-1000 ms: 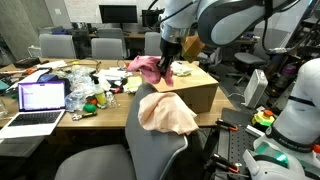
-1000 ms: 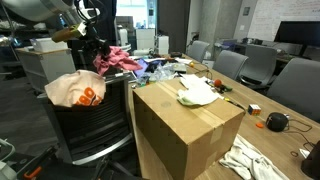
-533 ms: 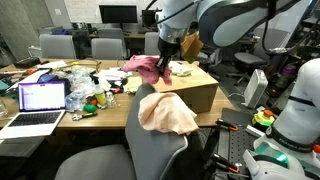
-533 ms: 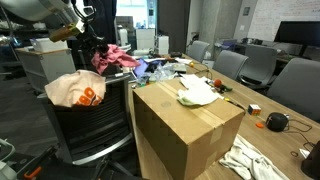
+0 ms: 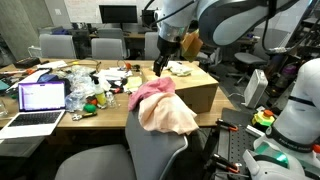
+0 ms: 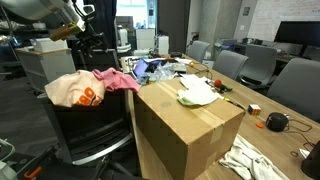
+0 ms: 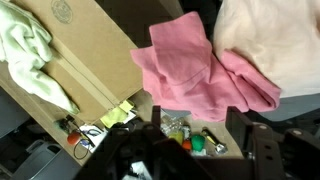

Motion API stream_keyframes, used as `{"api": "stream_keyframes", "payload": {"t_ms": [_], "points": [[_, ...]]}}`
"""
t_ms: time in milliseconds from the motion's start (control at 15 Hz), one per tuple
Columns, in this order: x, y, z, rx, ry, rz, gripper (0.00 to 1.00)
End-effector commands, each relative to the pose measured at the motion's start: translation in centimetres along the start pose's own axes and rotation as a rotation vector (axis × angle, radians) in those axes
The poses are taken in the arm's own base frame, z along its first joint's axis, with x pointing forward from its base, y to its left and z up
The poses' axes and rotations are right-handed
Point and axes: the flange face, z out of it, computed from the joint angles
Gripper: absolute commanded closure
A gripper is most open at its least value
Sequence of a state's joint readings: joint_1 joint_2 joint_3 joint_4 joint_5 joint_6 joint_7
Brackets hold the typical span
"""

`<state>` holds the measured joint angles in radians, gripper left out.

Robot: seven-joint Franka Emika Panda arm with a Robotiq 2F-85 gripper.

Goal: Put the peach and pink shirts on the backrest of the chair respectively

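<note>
Gripper (image 5: 160, 64) hangs above the backrest (image 5: 150, 152), jaws spread, nothing between them. Pink shirt (image 5: 152, 92) lies crumpled on the backrest's top edge, overlapping the peach shirt (image 5: 170, 116), which is draped over the same edge.

Risk: the pink shirt looks bunched on the side of the backrest nearer the cardboard box (image 5: 203, 92). Soft, thin cloth on a smooth, curved grey panel could slide off. If you lower toward the backrest, the fingers could snag either of the 2 garments and drag it.

Both cloths are limp and wrinkled. The box is rigid and flat-topped.
</note>
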<state>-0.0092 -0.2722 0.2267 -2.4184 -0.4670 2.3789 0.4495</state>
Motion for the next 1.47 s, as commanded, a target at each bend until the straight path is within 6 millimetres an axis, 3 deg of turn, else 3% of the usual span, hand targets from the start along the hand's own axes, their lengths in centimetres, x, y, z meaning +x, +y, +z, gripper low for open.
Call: {"api": "stream_keyframes", "payload": {"t_ms": [0,267,800,1133,1400], "points": [[0.2,0.3,-1.2,-0.016,0.02,-0.019,0.01],[-0.3,1.1,-1.0,0.012,-0.031,-0.042,0.0],[-4.3,6.5,-1.9,0.113,-0.26,-0.089,0.0],[-8.0,10.9,-3.6,0.118,-0.298,0.103,0.0],[-11.3,13.9,-3.7,0.159,-0.247,0.251,0.0]]}}
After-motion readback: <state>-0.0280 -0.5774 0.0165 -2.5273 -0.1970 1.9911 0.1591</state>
